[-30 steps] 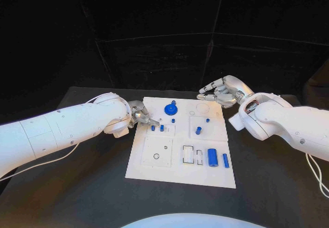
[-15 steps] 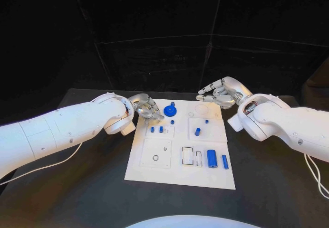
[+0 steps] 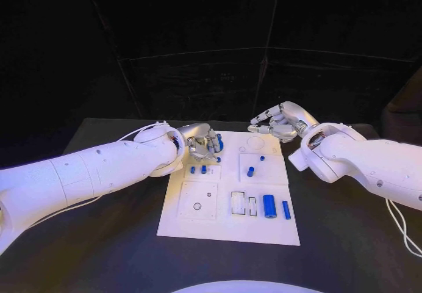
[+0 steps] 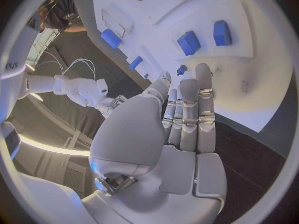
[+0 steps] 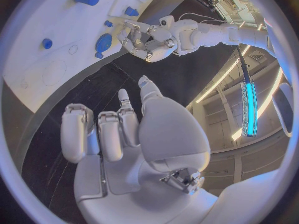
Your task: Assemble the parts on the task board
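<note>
The left hand (image 3: 201, 145) has travelled from the board's left edge inward over the far-left corner of the task board (image 3: 230, 229), fingers extended side by side and holding nothing, now beside the round blue part (image 3: 219, 143) at about eleven o'clock; I judge it is lining up a grasp there. The right hand (image 3: 274, 124) hovers loosely curled and empty beyond the far edge near one o'clock; the other blue parts (image 3: 269, 207) lie untouched on the board on the surface.

- The black table (image 3: 105, 232) is carrying the white task board (image 3: 230, 229), which is lying flat across its middle.
- Small blue parts (image 3: 269, 206) are lying on and standing in the board, clustered toward its far half and right side.
</note>
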### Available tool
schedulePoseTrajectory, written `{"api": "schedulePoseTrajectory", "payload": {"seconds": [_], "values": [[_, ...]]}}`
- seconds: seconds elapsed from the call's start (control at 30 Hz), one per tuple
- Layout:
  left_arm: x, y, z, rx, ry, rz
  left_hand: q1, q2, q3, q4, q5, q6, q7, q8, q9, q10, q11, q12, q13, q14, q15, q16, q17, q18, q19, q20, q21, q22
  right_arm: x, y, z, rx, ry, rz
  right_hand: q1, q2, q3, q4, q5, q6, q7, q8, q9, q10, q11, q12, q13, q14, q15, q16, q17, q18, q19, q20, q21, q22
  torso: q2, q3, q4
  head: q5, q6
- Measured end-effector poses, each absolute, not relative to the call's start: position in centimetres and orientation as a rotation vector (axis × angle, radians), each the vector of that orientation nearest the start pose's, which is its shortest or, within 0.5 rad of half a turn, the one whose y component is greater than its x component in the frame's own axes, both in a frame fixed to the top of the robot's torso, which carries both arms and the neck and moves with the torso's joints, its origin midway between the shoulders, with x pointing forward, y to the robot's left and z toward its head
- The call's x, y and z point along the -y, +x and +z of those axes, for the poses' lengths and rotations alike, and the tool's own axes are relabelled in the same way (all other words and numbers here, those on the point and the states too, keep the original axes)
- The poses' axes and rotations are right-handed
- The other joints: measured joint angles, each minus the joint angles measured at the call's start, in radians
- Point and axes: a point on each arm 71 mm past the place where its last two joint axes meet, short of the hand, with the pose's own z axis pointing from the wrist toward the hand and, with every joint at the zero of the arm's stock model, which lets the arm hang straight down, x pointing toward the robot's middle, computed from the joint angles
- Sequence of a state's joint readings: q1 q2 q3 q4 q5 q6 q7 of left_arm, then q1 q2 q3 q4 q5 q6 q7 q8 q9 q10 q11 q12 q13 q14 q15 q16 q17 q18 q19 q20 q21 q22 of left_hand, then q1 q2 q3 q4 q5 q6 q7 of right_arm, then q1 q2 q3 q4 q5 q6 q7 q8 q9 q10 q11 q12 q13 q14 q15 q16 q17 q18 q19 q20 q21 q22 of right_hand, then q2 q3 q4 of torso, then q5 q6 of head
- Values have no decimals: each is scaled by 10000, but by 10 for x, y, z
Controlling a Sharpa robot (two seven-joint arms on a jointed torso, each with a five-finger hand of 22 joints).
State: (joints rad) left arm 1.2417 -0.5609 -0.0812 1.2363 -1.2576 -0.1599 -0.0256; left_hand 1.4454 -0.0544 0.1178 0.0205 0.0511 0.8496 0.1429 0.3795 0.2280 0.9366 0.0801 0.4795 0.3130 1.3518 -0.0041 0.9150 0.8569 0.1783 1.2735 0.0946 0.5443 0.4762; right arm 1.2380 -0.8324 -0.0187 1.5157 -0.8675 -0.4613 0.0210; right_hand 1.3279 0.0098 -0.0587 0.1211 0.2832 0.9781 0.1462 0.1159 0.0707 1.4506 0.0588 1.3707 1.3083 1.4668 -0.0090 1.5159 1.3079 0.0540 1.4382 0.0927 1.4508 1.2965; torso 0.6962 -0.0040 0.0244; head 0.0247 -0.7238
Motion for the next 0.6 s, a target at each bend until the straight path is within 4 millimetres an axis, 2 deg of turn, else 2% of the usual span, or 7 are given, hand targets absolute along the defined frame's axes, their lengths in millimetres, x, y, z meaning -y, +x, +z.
{"api": "schedulePoseTrajectory", "payload": {"seconds": [0.13, 0.23, 0.3, 0.33, 0.57, 0.6], "values": [[-123, 530, -207, -18116, 2360, -7477, -66, -67, 87, -87, 0, 222, -38, -349, -341, 0, 0, -268, -403, 673, -13, 1618, 1433, 0, 461, -54, 387, 240, 204, 500, -154, -15705, 4028, 9743, 0, 0, 0, 0, 0, 0, 0, 0, 0, 0, 0, 0, 0, 0, 0, 0, 0, -1, 0, 0, 1, 0, 1, -2, 0, -26, 15], [-116, 530, -210, -18001, 2943, -7283, -130, -130, 182, -173, 0, 388, -35, -612, -587, 68, -36, -435, -709, 1076, -67, 2917, 2635, 0, 999, -83, 1587, 1388, 203, 500, -154, -15710, 4016, 9765, 0, 0, 0, 0, 0, 0, 0, 0, 0, 0, 0, 0, 0, 0, 0, 0, 0, 0, 0, 0, 1, 1, 2, -5, 0, -39, 19], [-111, 530, -212, -17949, 3291, -7149, -168, -168, 308, -190, -1, 514, -16, -765, -721, 149, -38, -546, -891, 1099, -61, 3446, 3133, -186, 1264, -102, 2375, 2175, 203, 500, -154, -15712, 4011, 9775, 0, 0, 0, 0, 0, 0, 0, 0, 0, 0, 0, 0, 0, 0, 0, 0, -1, 0, 0, 0, 1, 1, 3, -6, 1, -49, 20], [-109, 531, -213, -17928, 3413, -7091, -168, -168, 343, -201, -1, 550, -22, -813, -773, 182, -30, -585, -965, 1099, -61, 3588, 3253, -244, 1331, -109, 2603, 2401, 203, 501, -154, -15713, 4009, 9776, 0, 0, 1, 0, 0, 0, 0, 0, 0, 0, 0, 0, 0, 0, 0, 0, -1, 0, 1, 0, 1, 1, 3, -6, 1, -53, 14], [-103, 533, -215, -17799, 3929, -6738, -232, -232, 555, -219, -1, 774, -29, -1055, -1005, 338, -17, -800, -1320, 1099, -61, 3744, 3289, -261, 1566, -141, 3590, 3417, 202, 501, -154, -15720, 3999, 9793, 0, 0, 1, -1, 43, 0, 0, 0, 0, 0, 0, 0, 0, 0, 0, 0, -2, -1, 1, 0, 2, 1, 3, -6, 2, -52, 14], [-102, 533, -215, -17785, 3972, -6692, -260, -204, 558, -216, -1, 780, -35, -1071, -1024, 338, -17, -807, -1349, 1099, -61, 3744, 3261, -389, 1582, -158, 3708, 3542, 201, 501, -154, -15722, 3997, 9796, 0, 0, 1, -1, 44, 0, 0, 0, 0, 0, 0, 0, 0, 0, 0, 0, -1, 0, 1, 0, 2, 1, 3, -6, 2, -56, 14]]}}
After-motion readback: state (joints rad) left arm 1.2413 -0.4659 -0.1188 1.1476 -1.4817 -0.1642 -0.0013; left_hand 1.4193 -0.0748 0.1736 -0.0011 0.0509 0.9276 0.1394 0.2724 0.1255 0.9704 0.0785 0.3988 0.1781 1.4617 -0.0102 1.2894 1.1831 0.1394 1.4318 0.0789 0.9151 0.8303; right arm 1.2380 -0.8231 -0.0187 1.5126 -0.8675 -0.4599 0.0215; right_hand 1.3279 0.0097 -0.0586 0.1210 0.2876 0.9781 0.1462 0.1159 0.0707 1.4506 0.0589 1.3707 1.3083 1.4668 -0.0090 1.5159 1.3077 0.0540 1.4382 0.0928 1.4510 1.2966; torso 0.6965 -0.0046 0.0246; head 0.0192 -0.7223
